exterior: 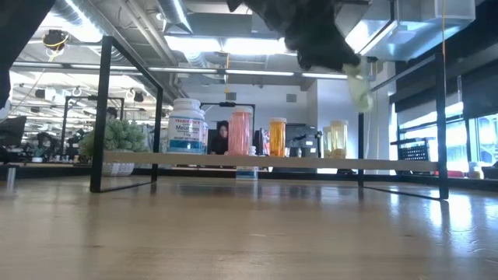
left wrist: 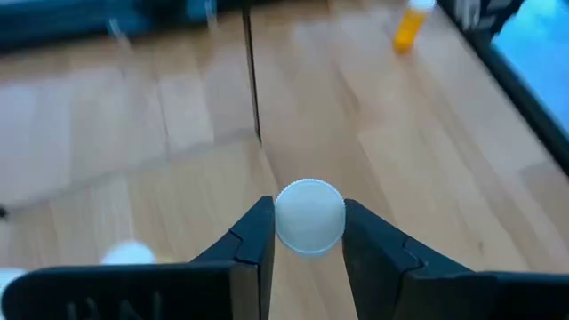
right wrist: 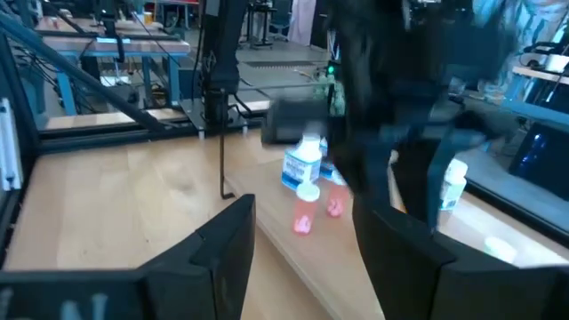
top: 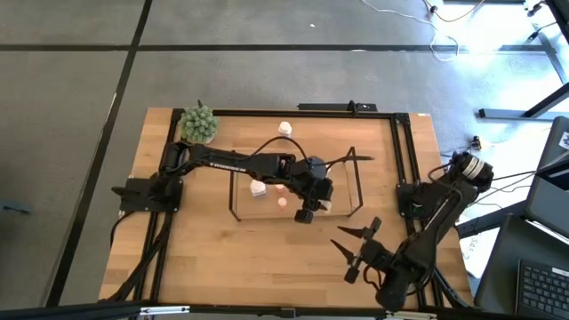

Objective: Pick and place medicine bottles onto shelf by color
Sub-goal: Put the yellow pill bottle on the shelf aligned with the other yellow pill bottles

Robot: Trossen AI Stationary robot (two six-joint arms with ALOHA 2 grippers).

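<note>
Left wrist view shows the left gripper (left wrist: 308,233) closed on a white-capped bottle (left wrist: 309,216), its cap between the two fingers and its long axis running straight down from them. From above, this gripper (top: 313,197) hangs over the right part of the shelf (top: 357,187), whose base lies directly below; pink bottles (right wrist: 302,216) already stand there. The right gripper (top: 354,242) waits spread open and empty, near the table's front edge, well apart.

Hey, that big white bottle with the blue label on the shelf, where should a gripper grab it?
Grip the white bottle by its cap, coming straight down. It stands upright on the shelf, and the pink bottle beside it crowds a side approach.
</note>
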